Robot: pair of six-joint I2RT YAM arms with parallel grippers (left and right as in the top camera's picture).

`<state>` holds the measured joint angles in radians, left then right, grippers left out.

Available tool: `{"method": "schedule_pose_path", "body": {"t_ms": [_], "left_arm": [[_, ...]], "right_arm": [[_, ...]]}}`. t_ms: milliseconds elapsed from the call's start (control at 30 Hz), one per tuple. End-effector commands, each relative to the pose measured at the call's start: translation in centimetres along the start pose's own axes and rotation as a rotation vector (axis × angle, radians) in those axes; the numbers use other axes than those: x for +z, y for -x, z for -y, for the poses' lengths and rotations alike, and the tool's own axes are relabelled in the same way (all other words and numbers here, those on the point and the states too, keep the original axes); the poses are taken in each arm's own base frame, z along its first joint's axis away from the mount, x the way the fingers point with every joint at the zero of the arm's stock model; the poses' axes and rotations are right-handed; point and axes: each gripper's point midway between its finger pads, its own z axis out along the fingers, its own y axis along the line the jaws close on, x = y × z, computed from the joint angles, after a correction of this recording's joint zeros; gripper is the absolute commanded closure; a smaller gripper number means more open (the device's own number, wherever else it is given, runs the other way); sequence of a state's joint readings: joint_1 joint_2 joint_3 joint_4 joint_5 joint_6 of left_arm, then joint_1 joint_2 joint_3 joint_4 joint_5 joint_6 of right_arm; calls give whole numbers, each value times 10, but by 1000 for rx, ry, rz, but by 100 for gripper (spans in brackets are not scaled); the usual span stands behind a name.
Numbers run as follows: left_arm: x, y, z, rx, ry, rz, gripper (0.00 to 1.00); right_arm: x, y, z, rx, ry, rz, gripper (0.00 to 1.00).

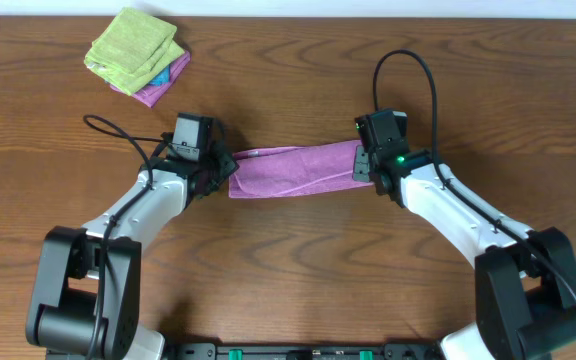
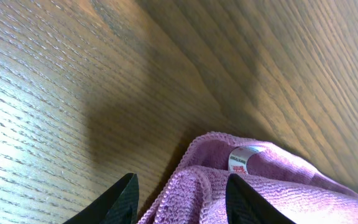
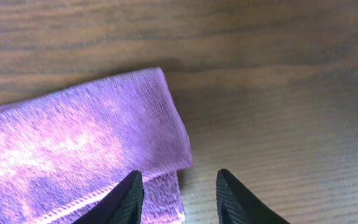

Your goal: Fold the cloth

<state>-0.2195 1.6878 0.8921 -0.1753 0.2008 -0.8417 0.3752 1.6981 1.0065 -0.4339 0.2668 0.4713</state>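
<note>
A purple cloth (image 1: 296,169) lies in a long folded strip on the wooden table, between my two grippers. My left gripper (image 1: 220,170) is at the strip's left end; in the left wrist view its fingers (image 2: 182,202) are open and straddle the cloth's hemmed corner (image 2: 253,186), which shows a white label. My right gripper (image 1: 368,168) is at the strip's right end; in the right wrist view its fingers (image 3: 179,198) are open around the cloth's layered corner (image 3: 104,149). Neither gripper is closed on the cloth.
A stack of folded cloths (image 1: 136,52), green on top with blue and pink below, lies at the table's back left. Black cables arc over both arms.
</note>
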Motion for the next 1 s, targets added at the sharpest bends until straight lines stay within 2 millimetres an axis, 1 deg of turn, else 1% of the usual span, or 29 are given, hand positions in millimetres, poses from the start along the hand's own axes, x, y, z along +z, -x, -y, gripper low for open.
{"method": "schedule_pose_path", "body": {"t_ms": [0, 67, 200, 300, 367, 433, 500, 533, 567, 633, 667, 800, 933, 967], "left_arm": [[-3, -3, 11, -4, -50, -44, 53], [-3, -8, 14, -20, -71, -73, 53], [-3, -13, 16, -89, -81, -103, 54], [-3, -17, 18, -111, -82, -114, 54], [1, -24, 18, -126, -73, -130, 55], [6, -31, 18, -131, -61, -147, 58], [12, -37, 20, -125, -58, -158, 63], [14, -37, 20, -123, -62, -157, 69], [14, -35, 21, -120, -65, -150, 76], [15, -26, 25, -106, -82, -109, 91], [15, -21, 29, -100, -95, -89, 94], [13, -7, 47, -80, -172, -31, 93], [13, 3, 43, -86, -157, 13, 81], [13, 7, 41, -83, -151, 25, 76]], "right_arm": [[0, -2, 3, -6, -24, -4, 59], [0, -3, 3, -7, -26, -9, 58], [0, -2, 3, -7, -25, -9, 58], [0, -3, 2, -6, -22, -10, 58], [0, -2, 2, -3, -20, -9, 59], [0, -2, 1, -2, -18, -8, 59], [0, -2, 2, -2, -18, -8, 59], [0, -2, 2, -3, -18, -9, 60], [0, -2, 2, -3, -18, -9, 60], [0, -3, 2, -4, -20, -12, 61], [0, -3, 2, -4, -20, -14, 61], [0, -4, 2, -5, -21, -16, 61], [0, -5, 3, -7, -24, -22, 62], [0, -6, 3, -8, -25, -24, 61]]}}
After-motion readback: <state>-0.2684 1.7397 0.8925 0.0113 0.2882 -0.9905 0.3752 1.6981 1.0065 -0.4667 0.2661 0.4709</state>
